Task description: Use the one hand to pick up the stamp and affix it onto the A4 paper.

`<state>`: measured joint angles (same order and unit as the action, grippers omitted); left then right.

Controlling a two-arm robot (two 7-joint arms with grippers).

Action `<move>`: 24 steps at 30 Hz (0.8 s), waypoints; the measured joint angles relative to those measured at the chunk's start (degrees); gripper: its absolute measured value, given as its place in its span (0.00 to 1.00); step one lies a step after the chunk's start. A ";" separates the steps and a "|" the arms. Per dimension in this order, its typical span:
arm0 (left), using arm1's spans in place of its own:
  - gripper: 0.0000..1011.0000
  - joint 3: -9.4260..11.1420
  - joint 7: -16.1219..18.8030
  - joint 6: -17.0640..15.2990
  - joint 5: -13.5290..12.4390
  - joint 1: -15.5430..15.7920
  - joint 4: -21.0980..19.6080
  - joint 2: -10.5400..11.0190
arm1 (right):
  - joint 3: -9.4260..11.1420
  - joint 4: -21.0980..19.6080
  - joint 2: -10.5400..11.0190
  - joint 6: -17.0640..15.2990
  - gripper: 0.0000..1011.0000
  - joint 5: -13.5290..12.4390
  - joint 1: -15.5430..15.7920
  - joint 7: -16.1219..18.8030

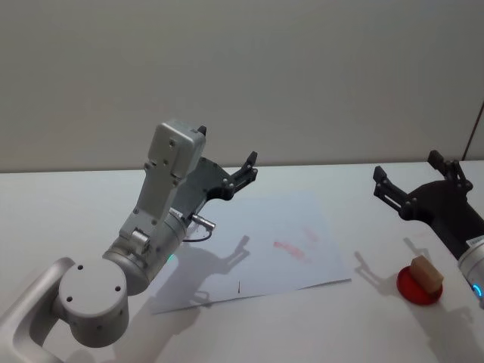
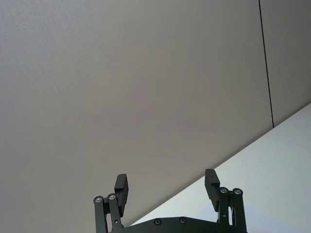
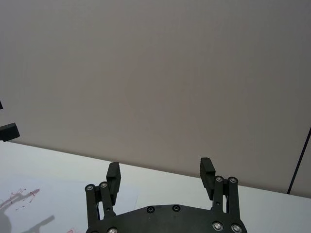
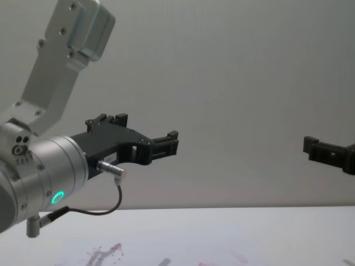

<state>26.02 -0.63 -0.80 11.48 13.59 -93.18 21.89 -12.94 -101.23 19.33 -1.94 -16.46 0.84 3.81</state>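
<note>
we see the stamp, a small tan block, sitting on a round red pad at the right side of the white bench, close to its near edge. it sits just off the near right corner of the a4 paper, apart from it, and nothing grips it. the paper lies flat in the middle of the bench, with faint red marks on its right half.

the right gripper hangs in the air beyond the stamp and higher than it, aimed toward the grey wall. its fingers stand wide apart with nothing between them, as we see plainly in the right wrist view. in the chest view it comes in from the right edge, well above the bench.

the left gripper is raised over the far left part of the paper, at the end of a bent silver arm. its fingers are likewise spread apart and empty, pointing toward the wall. the chest view shows it side-on, well clear of the bench. the two grippers are well apart, each on its own side.
</note>
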 joint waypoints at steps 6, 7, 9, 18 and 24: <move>0.99 0.00 0.00 0.00 0.00 0.00 0.00 0.00 | 0.00 0.00 0.00 0.00 0.99 -0.01 0.00 0.02; 0.99 0.00 0.00 0.00 0.00 0.00 0.00 0.00 | 0.00 0.00 0.00 0.00 0.99 -0.01 0.00 0.02; 0.99 0.00 0.00 0.00 0.00 0.00 0.00 0.00 | 0.00 0.00 0.00 0.00 0.99 -0.01 0.00 0.02; 0.99 0.00 0.00 0.00 0.00 0.00 0.00 0.00 | 0.00 0.00 0.00 0.00 0.99 -0.01 0.00 0.02; 0.99 0.00 0.00 0.00 0.00 0.00 0.00 0.00 | 0.00 0.00 0.00 0.00 0.99 -0.01 0.00 0.02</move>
<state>26.02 -0.63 -0.80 11.48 13.59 -93.18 21.89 -12.94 -101.23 19.33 -1.95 -16.46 0.83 3.83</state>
